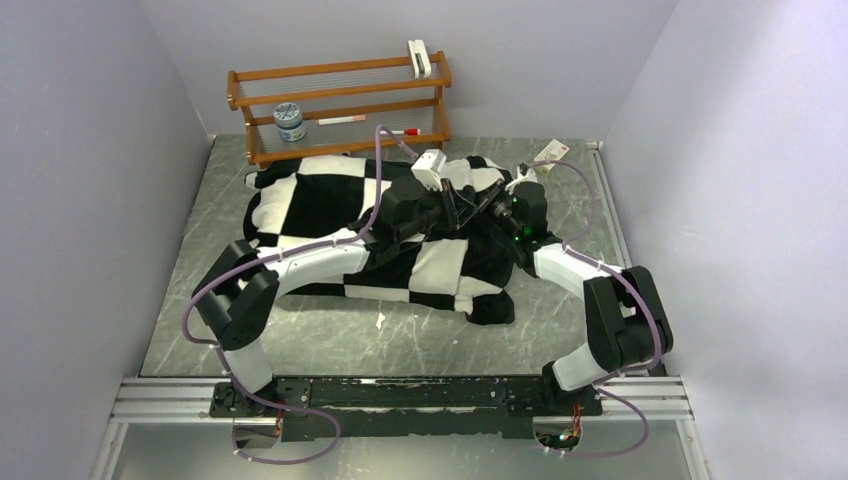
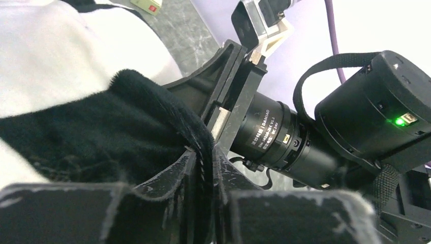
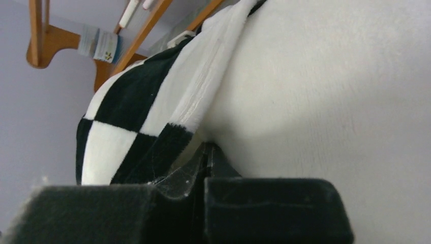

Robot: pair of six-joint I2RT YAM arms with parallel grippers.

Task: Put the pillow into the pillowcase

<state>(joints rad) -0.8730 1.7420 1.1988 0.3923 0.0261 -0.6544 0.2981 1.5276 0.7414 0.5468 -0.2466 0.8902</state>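
Note:
The black-and-white checkered pillowcase (image 1: 320, 200) lies bunched across the middle of the table, and my two grippers meet at its right end. My left gripper (image 1: 458, 205) (image 2: 206, 152) is shut on a black plush edge of the pillowcase (image 2: 152, 101). My right gripper (image 1: 492, 207) (image 3: 207, 148) is shut, with nothing visible between its jaws. Its tips press against the plain white pillow (image 3: 330, 76), right where the pillowcase hem (image 3: 198, 96) meets it. In the top view most of the pillow is hidden by the pillowcase and the arms.
A wooden rack (image 1: 340, 100) stands at the back with a small jar (image 1: 290, 122) and a marker (image 1: 400, 131) on it. Walls close in on the left, back and right. The right arm's wrist (image 2: 284, 137) sits close beside my left gripper.

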